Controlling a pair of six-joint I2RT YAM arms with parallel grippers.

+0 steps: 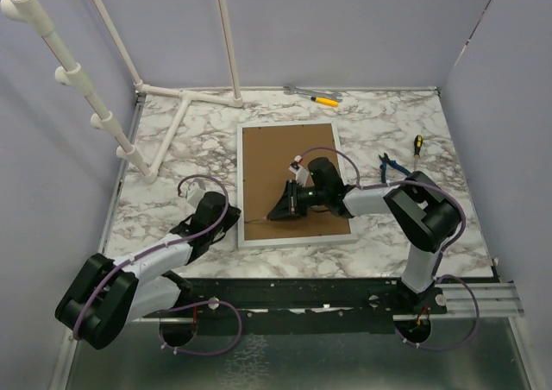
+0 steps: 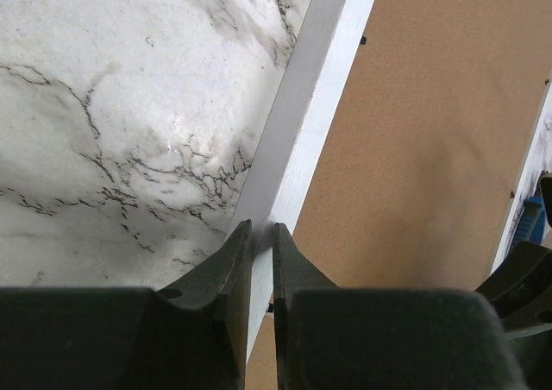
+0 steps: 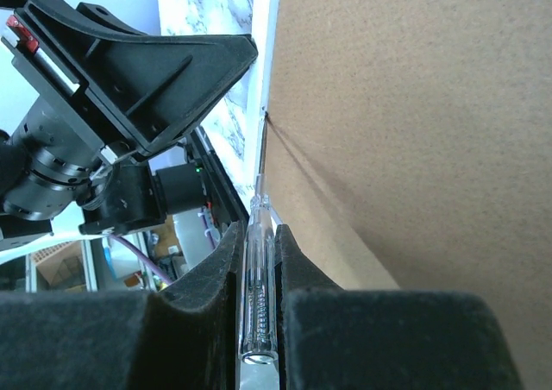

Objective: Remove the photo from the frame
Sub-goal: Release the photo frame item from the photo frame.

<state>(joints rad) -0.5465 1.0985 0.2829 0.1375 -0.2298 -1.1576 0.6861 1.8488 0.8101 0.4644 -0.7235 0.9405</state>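
Note:
The white frame (image 1: 242, 161) lies face down mid-table, its brown fibreboard back (image 1: 289, 148) facing up. The photo is hidden under the back. My right gripper (image 1: 271, 215) is over the back's near-left part, shut on a clear-handled screwdriver (image 3: 260, 273). The screwdriver's thin shaft (image 3: 261, 144) reaches the seam between the back (image 3: 414, 105) and the frame's left rim. My left gripper (image 1: 231, 221) is at the frame's left rim near the front corner. In the left wrist view its fingers (image 2: 262, 228) are almost together, their tips on the white rim (image 2: 319, 71).
Blue-handled pliers (image 1: 390, 167) and a yellow-black screwdriver (image 1: 417, 145) lie right of the frame. A yellow-handled tool (image 1: 325, 101) and a metal tool (image 1: 297, 89) lie at the back edge. A white pipe stand (image 1: 172, 122) fills the back left.

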